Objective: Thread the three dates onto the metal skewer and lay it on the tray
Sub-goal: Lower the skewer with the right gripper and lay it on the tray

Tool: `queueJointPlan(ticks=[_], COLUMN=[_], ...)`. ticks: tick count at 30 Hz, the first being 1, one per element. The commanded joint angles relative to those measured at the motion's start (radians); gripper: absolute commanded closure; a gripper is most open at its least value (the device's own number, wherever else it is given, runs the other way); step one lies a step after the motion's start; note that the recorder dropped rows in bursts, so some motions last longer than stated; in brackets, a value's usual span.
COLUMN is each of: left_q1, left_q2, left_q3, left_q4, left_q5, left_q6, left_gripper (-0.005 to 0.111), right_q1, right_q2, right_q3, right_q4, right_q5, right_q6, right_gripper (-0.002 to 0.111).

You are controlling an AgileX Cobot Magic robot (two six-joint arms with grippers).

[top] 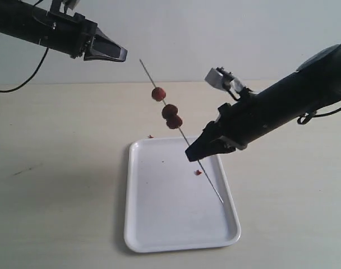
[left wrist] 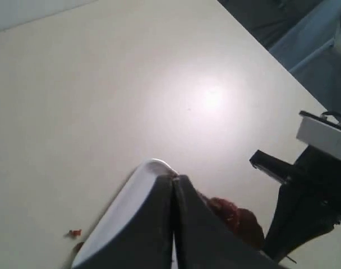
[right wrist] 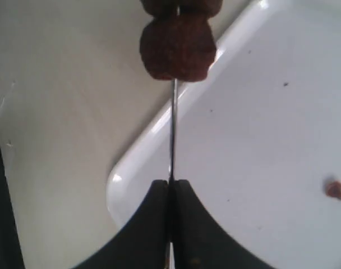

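A pale beige table [top: 58, 185] runs back to a plain light wall [top: 187, 33]; no other furniture shows in the exterior view. The white tray [top: 159, 235] lies flat on the table in the middle foreground. Small reddish crumbs [top: 197, 172] are scattered about: one on the tray just beside the skewer's line, another on the table just past the tray's far rim. The left gripper [top: 121, 54] hangs high at the upper left, just short of the skewer's upper tip, its fingers pressed together on nothing. The right gripper [top: 193, 154] reaches in from the right over the tray and pinches the skewer [top: 148, 73] between its closed tips. The rod slants from upper left down to lower right, and its lower end is over the tray near the right rim; whether it touches there cannot be told. All three dates [top: 170, 111] sit on the skewer above the grip, in the air over the tray's far edge. The lower two touch each other, the third is a little higher up the rod, and the lowest is near the fingertips but apart from them.
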Motion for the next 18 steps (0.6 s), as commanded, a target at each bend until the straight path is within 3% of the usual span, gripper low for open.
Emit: queueJointPlan(ticks=[1, 7, 12, 18], left_q1=[0.01, 0.011, 0.011, 0.011], left_q2=[-0.053, -0.137, -0.237, -0.337], left_q3=[0.06, 0.203, 0.359, 0.461], left_q4=[-0.037, -0.047, -0.11, -0.155], left_q5=[0.002, -0.093, -0.34, -0.5], left_q6=[0.091, 0.202, 0.307, 0.328], left_gripper=[0.107, 0.107, 0.107, 0.107], right_q1=[0.019, 0.019, 0.041, 0.148], right_q2=[-0.011, -0.011, -0.011, -0.011], right_q3=[0.037, 0.128, 0.205, 0.258], right_q4=[0.054, 0.228, 0.231, 0.267], right_q5=[-0.09, -0.152, -0.177, -0.423], right_q6=[0.153, 0.208, 0.22, 0.224], right_gripper=[0.108, 0.108, 0.108, 0.108])
